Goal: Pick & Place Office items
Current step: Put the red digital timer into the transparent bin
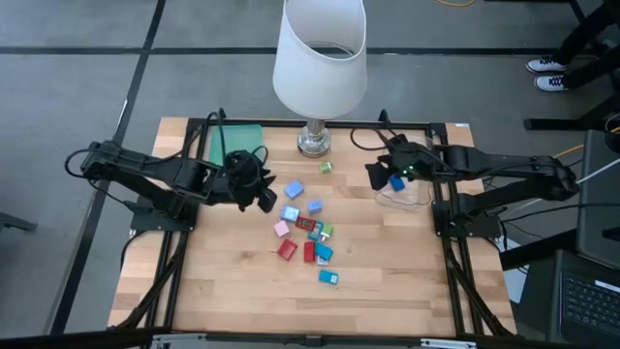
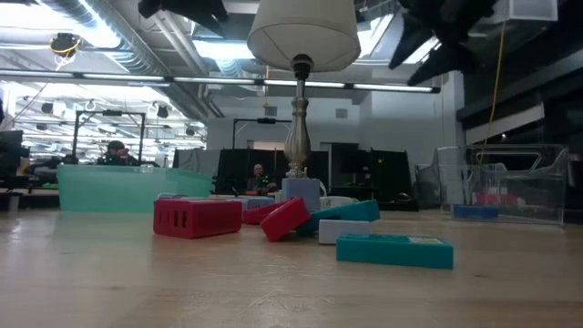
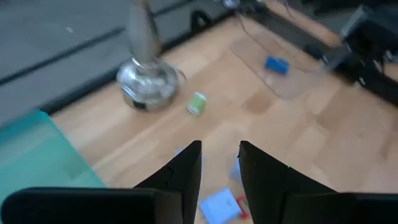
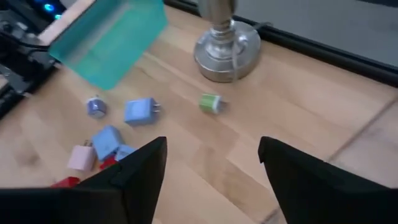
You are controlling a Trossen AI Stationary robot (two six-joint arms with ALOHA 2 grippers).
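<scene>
The office items are small blocky pieces, blue, red, pink and teal, lying in a loose cluster (image 1: 305,228) at mid-table, with a red one (image 2: 196,217) and a teal one (image 2: 393,249) nearest the low camera. A green piece (image 1: 326,167) lies alone near the lamp. One blue piece (image 3: 277,64) lies in the clear bin (image 1: 412,194). My left gripper (image 1: 263,194) hovers at the cluster's far-left edge, above a light blue piece (image 3: 217,204), its fingers (image 3: 221,149) a little apart and empty. My right gripper (image 1: 380,176) hangs at the bin's left side, open wide (image 4: 211,146) and empty.
A lamp with a white shade stands on its silver base (image 1: 315,143) at the table's far middle. The green bin (image 1: 237,143) lies far left, behind my left gripper. Bare wood stretches along the table's near side. People sit in the room beyond.
</scene>
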